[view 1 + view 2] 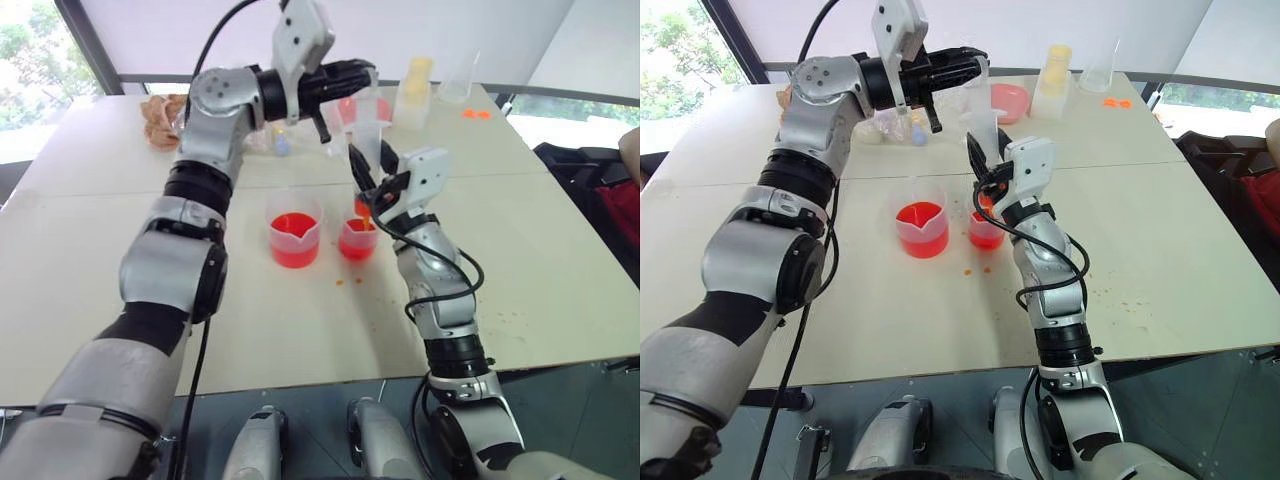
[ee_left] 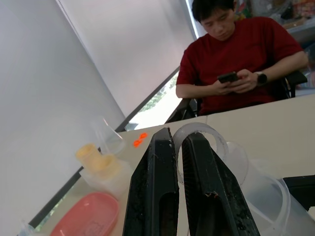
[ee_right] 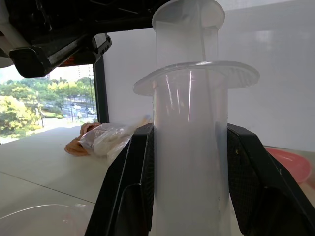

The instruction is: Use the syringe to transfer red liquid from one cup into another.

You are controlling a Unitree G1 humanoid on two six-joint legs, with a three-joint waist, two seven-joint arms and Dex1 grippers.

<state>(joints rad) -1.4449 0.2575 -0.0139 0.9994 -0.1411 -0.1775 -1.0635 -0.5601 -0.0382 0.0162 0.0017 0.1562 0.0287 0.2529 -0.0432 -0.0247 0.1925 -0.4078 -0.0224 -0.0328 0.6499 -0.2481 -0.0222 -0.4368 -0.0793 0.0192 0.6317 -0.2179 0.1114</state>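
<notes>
The syringe (image 1: 372, 140) stands upright over the smaller cup (image 1: 357, 240), its orange tip (image 1: 362, 208) just above the red liquid (image 1: 356, 247) there. My right gripper (image 3: 189, 132) is shut on the clear barrel. From the left, my left gripper (image 2: 178, 137) reaches across to the top of the plunger (image 2: 199, 132), its fingers pressed together on the rim of the plunger's disc. The larger spouted beaker (image 1: 294, 238) stands to the left of the small cup, holding red liquid (image 1: 921, 228).
A pink dish (image 1: 1008, 100), a yellow-topped container (image 1: 415, 90) and a clear cone cup (image 1: 458, 80) stand at the table's back. A bag (image 1: 160, 120) lies at back left. Orange drops (image 1: 345, 280) dot the table. A person in a red shirt (image 2: 236, 54) sits beyond the right edge.
</notes>
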